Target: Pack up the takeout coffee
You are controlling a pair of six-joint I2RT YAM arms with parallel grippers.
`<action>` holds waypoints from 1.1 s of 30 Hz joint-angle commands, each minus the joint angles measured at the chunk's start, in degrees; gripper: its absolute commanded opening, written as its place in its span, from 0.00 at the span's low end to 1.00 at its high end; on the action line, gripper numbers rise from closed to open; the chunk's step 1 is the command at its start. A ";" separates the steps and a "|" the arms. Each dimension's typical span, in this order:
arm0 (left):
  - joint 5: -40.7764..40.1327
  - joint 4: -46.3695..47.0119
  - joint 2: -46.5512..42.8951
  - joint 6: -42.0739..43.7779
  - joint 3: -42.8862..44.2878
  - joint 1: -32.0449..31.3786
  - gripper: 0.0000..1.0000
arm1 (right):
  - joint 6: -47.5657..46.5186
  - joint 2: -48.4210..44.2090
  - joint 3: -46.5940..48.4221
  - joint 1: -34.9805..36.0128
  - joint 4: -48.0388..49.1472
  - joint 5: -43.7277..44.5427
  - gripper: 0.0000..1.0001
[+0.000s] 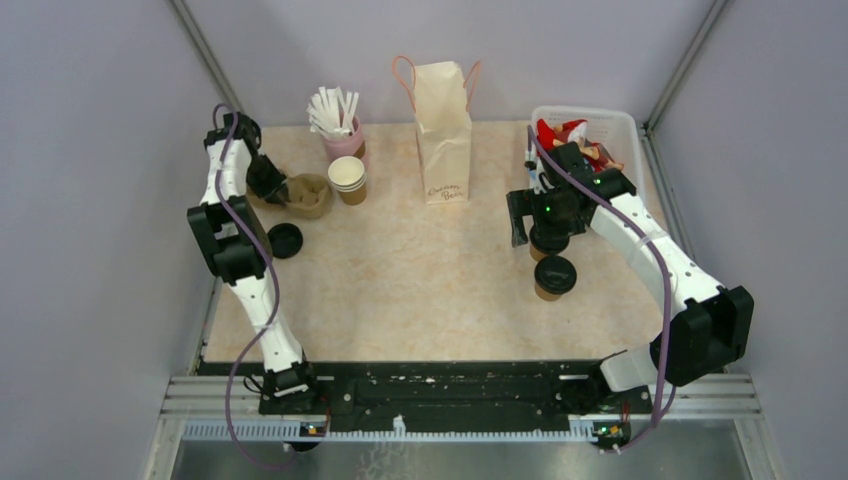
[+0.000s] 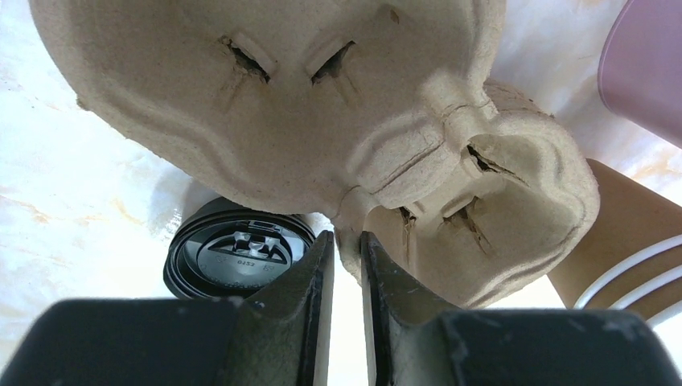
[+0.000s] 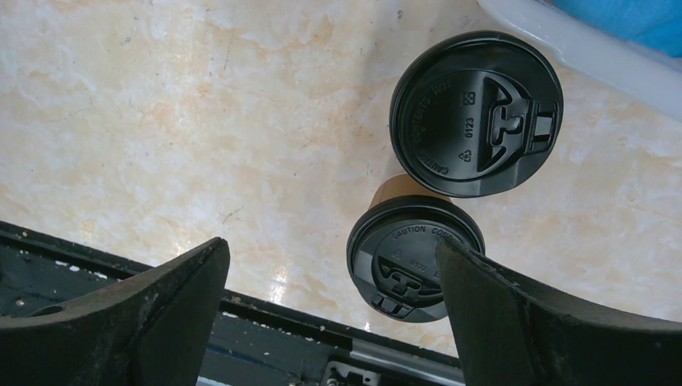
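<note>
Two small brown cups with black lids stand at the right: the far one (image 1: 548,243) (image 3: 474,112) and the near one (image 1: 555,277) (image 3: 414,257). My right gripper (image 1: 535,228) (image 3: 334,273) hovers open above them with nothing between its fingers; the far cup is partly hidden under it in the top view. The tall paper bag (image 1: 443,135) stands upright at the back middle. My left gripper (image 1: 270,183) (image 2: 347,241) is shut on the rim of a brown pulp cup carrier (image 1: 303,195) (image 2: 322,104) at the back left.
A black lid (image 1: 285,240) (image 2: 237,257) lies beside the carrier. Lidless white-rimmed cups (image 1: 347,178) (image 2: 627,249) and a pink cup of straws (image 1: 340,125) (image 2: 643,64) stand behind it. A white bin (image 1: 625,125) (image 3: 579,48) sits at the back right.
</note>
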 commanded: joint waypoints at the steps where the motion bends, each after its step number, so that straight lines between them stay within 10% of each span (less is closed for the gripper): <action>1: 0.20 0.88 0.09 0.57 -0.79 0.05 0.25 | -0.44 -0.37 0.89 0.64 1.13 0.52 0.99; 33: 0.27 -0.44 -0.36 1.39 2.41 -0.49 0.21 | -0.44 -0.22 0.97 0.58 1.09 0.55 0.99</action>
